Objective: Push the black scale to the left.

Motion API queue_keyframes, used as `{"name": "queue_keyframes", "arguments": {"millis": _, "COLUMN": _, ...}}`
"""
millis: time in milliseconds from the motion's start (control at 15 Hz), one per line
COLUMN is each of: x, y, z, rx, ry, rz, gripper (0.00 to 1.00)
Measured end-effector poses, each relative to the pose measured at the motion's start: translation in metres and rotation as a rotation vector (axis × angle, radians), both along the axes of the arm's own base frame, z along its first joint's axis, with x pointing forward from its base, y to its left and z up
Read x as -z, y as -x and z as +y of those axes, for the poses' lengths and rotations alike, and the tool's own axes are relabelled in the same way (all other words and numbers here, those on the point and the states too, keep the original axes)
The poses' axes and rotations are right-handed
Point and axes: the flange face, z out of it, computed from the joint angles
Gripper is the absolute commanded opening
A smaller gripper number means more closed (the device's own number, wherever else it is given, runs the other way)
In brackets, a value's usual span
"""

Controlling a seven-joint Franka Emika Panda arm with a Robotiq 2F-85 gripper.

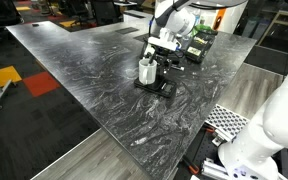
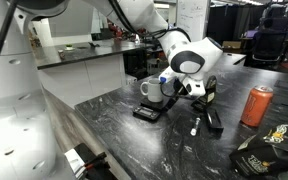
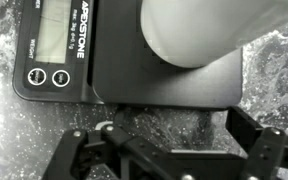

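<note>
In the upper half of the wrist view, the black scale [image 3: 134, 88] lies flat on the marble table [image 3: 184, 118]. It is thin, with a grey display and two round buttons, and a whitish cup [image 3: 209, 30] stands on it. The gripper [image 3: 169, 152] is spread open just below it.

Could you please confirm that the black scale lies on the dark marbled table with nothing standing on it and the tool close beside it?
Not quite: the black scale is not bare. A whitish cup stands on it, as the wrist view shows. The rest holds: the scale lies on the dark marbled table, with the tool close beside it.
</note>
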Motion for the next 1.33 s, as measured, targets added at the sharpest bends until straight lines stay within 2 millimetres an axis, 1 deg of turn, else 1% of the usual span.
{"name": "queue_keyframes", "arguments": {"millis": 467, "x": -0.003, "y": 0.001, "z": -0.004, "rx": 0.018, "ry": 0.033, "rz": 0.013, "gripper": 1.00}}
{"name": "queue_keyframes", "arguments": {"millis": 600, "x": -0.002, "y": 0.003, "z": -0.009, "rx": 0.029, "ry": 0.060, "rz": 0.026, "gripper": 1.00}}
{"name": "queue_keyframes", "arguments": {"millis": 800, "x": -0.006, "y": 0.013, "z": -0.023, "rx": 0.041, "ry": 0.108, "rz": 0.040, "gripper": 1.00}}
{"name": "queue_keyframes", "arguments": {"millis": 933, "x": -0.018, "y": 0.020, "z": -0.031, "rx": 0.034, "ry": 0.151, "rz": 0.037, "gripper": 1.00}}
{"name": "queue_keyframes", "arguments": {"millis": 1067, "x": -0.038, "y": 0.026, "z": -0.033, "rx": 0.013, "ry": 0.198, "rz": 0.023, "gripper": 1.00}}
{"name": "queue_keyframes", "arguments": {"millis": 1333, "x": -0.090, "y": 0.040, "z": -0.019, "rx": -0.043, "ry": 0.312, "rz": 0.014, "gripper": 1.00}}
